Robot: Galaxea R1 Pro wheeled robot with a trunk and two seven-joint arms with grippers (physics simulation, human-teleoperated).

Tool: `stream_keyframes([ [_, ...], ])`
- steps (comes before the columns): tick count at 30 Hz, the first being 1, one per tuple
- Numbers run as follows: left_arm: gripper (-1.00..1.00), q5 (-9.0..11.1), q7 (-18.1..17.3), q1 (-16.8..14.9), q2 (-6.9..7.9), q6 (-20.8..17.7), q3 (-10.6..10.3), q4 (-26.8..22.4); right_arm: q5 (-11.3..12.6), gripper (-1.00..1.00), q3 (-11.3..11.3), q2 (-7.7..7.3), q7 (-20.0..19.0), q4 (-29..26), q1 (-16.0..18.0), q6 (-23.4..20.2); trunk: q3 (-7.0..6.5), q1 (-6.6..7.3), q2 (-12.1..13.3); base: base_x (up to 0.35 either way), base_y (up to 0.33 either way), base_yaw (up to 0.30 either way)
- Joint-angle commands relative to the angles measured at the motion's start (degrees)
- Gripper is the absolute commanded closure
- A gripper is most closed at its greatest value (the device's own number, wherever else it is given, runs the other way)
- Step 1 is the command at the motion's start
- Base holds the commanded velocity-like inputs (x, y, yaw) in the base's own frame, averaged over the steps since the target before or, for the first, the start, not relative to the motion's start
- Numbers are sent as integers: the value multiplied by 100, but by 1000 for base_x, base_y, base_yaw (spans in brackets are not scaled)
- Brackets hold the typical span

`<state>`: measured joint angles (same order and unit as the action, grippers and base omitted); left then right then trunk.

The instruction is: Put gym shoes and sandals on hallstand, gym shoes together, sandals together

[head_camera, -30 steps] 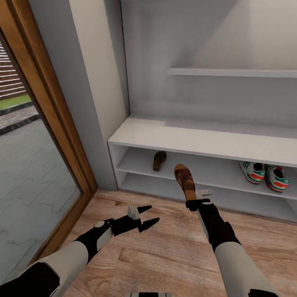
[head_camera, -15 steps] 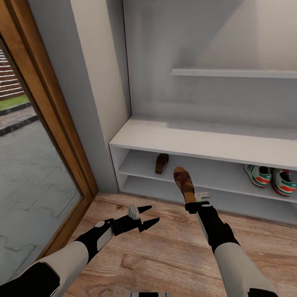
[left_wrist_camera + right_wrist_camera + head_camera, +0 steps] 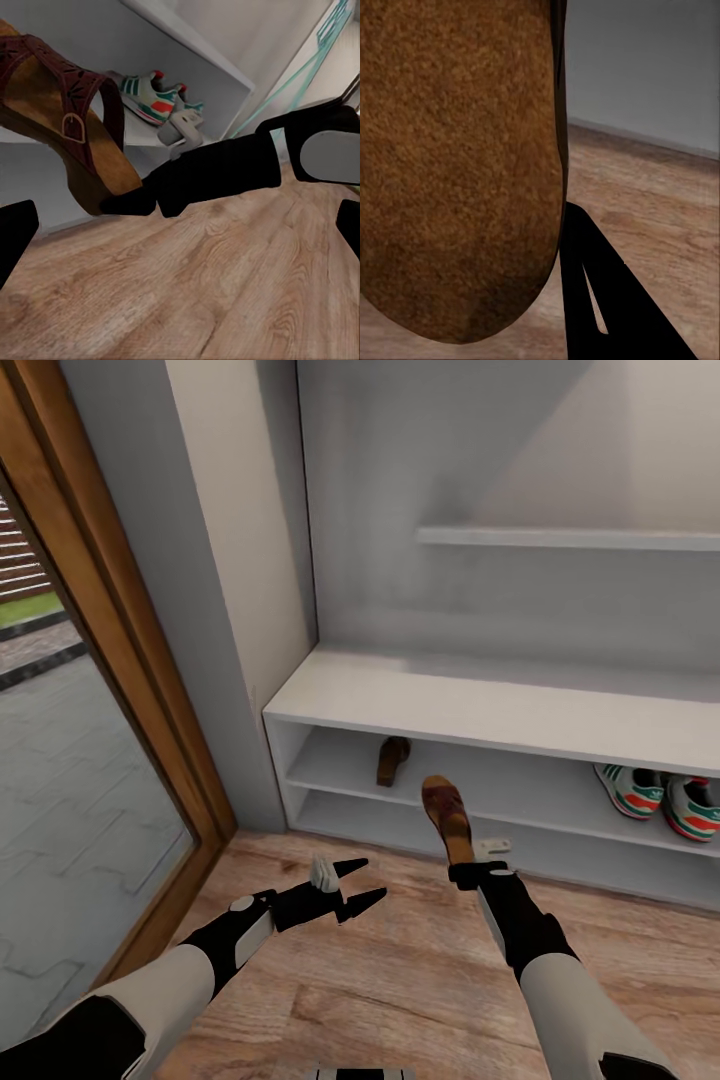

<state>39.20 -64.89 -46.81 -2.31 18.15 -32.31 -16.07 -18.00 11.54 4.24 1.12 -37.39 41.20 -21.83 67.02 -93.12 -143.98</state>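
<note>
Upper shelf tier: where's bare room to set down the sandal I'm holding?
The free patch lies between the shelved sandal and the gym shoes, widest right beside that sandal. The right tool holds the second sandal in front of it. The shelf's right end, with the gym shoes, is crowded.

Rack's top (image 3: 480,705) hides much of the far sandal (image 3: 392,760), seemingly.

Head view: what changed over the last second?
Little. The right claw, shut on the second sandal, has carried it slightly further toward the upper tier of the hallstand; the camera also drifted a bit. Unchanged: the left claw hangs open over the corridor floor, the first sandal and both gym shoes sit on that tier.
</note>
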Motion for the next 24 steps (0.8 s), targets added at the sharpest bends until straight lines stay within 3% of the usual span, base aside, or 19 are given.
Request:
stream_keyframes([
  [1, -100, 53, -6, -5, 2, 30, -49, 7, -2, 100, 21, 6, 11, -7, 2, -25, 5, -2, -2, 308, 0, 0],
  [9, -100, 53, -13, -4, -11, 30, -55, 7, -2, 100, 24, 6, 11, -6, 2, -23, 5, -2, -2, 336, 0, 0],
  [15, -100, 40, -14, -4, -384, 30, -78, 12, -2, 100, 24, 6, 11, -6, 2, -23, 5, -2, -2, 174, 0, 0],
  [24, -100, 44, -269, -4, -469, 30, -307, 11, -2, 100, 24, 3, 11, -6, 2, -23, 5, -2, -2, 15, 0, 0],
])
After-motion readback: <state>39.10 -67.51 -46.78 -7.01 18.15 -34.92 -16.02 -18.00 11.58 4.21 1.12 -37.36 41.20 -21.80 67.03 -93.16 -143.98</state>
